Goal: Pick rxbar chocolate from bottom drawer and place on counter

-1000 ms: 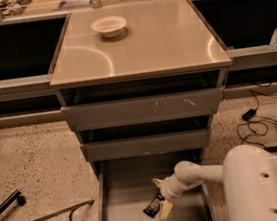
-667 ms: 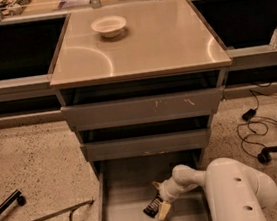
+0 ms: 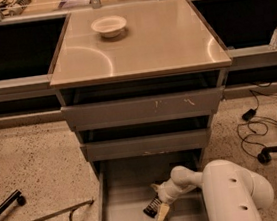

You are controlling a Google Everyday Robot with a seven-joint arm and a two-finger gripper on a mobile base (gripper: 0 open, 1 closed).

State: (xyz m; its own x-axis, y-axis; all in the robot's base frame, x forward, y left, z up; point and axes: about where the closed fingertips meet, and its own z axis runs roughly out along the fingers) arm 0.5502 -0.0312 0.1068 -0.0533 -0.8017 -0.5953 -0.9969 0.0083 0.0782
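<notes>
The bottom drawer is pulled out at the foot of the cabinet, its flat grey floor showing. The rxbar chocolate, a small black bar with light print, is in the drawer near its middle. My gripper reaches down into the drawer from the right, and its tip is right at the bar, touching or nearly touching it. The white arm fills the lower right. The counter is the glossy beige top of the cabinet.
A white bowl stands at the back left of the counter. Two shallower grey drawers are slightly open above the bottom one. Cables and chair wheels lie on the floor at the right. A metal bar lies at the left.
The arm's big white body has shifted a little to the left. The gripper and the black bar stay in about the same spot in the drawer.
</notes>
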